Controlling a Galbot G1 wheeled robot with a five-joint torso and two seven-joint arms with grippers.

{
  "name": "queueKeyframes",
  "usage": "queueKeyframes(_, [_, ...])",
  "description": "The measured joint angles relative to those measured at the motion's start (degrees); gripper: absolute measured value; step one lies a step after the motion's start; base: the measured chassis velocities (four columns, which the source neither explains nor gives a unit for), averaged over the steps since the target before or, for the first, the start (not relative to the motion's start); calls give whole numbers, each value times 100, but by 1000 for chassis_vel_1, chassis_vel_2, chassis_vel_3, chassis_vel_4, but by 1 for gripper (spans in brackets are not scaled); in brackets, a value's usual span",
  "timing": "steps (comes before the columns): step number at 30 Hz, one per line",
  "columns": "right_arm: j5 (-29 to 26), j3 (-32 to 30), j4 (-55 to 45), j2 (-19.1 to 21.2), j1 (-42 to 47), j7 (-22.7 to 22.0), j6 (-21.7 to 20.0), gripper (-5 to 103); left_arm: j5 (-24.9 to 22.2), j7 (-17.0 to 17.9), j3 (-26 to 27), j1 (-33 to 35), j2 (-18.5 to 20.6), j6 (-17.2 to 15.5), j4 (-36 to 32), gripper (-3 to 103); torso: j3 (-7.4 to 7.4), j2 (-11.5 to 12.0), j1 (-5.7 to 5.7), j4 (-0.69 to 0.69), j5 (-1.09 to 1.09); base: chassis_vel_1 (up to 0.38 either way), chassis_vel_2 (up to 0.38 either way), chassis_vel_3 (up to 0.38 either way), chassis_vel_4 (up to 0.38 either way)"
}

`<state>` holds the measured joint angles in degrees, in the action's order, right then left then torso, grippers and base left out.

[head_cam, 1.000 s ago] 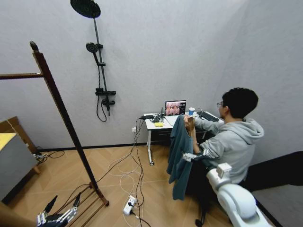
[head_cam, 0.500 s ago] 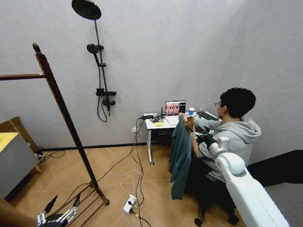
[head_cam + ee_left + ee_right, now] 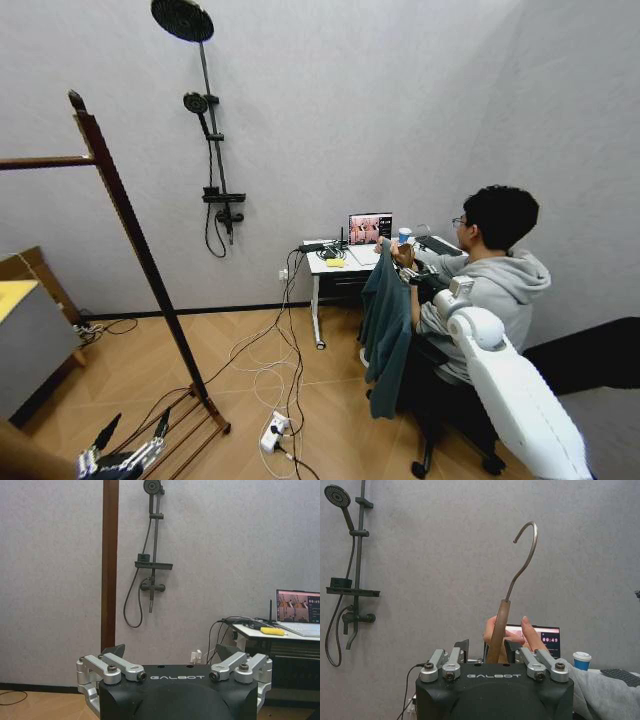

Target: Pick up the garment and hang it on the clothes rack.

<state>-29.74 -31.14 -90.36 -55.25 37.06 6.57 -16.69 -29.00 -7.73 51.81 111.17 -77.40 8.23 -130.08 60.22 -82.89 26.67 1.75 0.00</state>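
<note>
The right arm reaches out toward a seated person at a white table (image 3: 335,266) by the far wall. The right tool (image 3: 491,652) sits at the top of the garment (image 3: 388,318), just beside the person's hand (image 3: 402,253). In the right wrist view the wooden hanger (image 3: 498,630) stands upright between the tool's fingers (image 3: 461,647), its metal hook (image 3: 526,555) rising above them. The fingers stand on either side of the neck with a gap showing on the one side; whether they grip the wood I cannot tell. The person's hand (image 3: 512,636) is right behind the hanger's neck, fingers up against it.

The garment, dark teal, hangs down from the hanger in front of the person's knees, its lower edge clear of the floor. It is between the table and the person's chair.

The rack (image 3: 125,225) stands well apart from it, on the robot's left: one knob-topped upright slants across the head view, with the top bar running off the picture's left edge and the slatted shelf at the floor. The same upright shows in the left wrist view (image 3: 110,565), against the grey wall.

The left tool (image 3: 125,455) is parked low at the robot's left side, near the rack's foot. Its fingers (image 3: 114,651) are spread wide with nothing between them.
</note>
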Motion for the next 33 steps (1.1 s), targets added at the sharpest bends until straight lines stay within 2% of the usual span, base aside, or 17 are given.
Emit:
queueKeyframes(5, [3,-20,25,69,-29,-10,59,19,0,0,0,0,0,-1,0,100,0,0,0,0,0,0,0,0,0])
queueKeyframes(6, [3,-20,25,69,-29,-10,59,19,0,0,0,0,0,-1,0,100,0,0,0,0,0,0,0,0,0])
queueKeyframes(7, [3,-37,-41,91,7,-22,59,13,0,0,0,0,0,0,0,100,0,0,0,0,0,0,0,0,0])
queueKeyframes(9, [-7,-65,-160,116,76,-33,59,10,0,-2,0,0,0,-1,0,100,0,0,0,3,0,0,0,0,0])
queueKeyframes(18, [-256,-301,-1199,201,855,-190,-17,9,0,0,0,0,0,0,0,100,-1,-1,0,1,-1,0,0,0,0])
queueKeyframes(20, [-413,-395,-1909,186,1460,-334,-117,9,0,0,0,0,0,0,0,100,-1,0,0,1,0,0,0,0,0])
queueKeyframes(23, [-488,-401,-2359,140,1748,-440,-186,9,0,0,0,0,0,0,0,100,-1,-1,-1,1,0,0,0,0,0])
queueKeyframes(33, [-516,-301,-3007,56,1970,-471,-392,9,0,0,0,0,0,0,0,100,-1,-1,-1,0,-1,68,64,67,64])
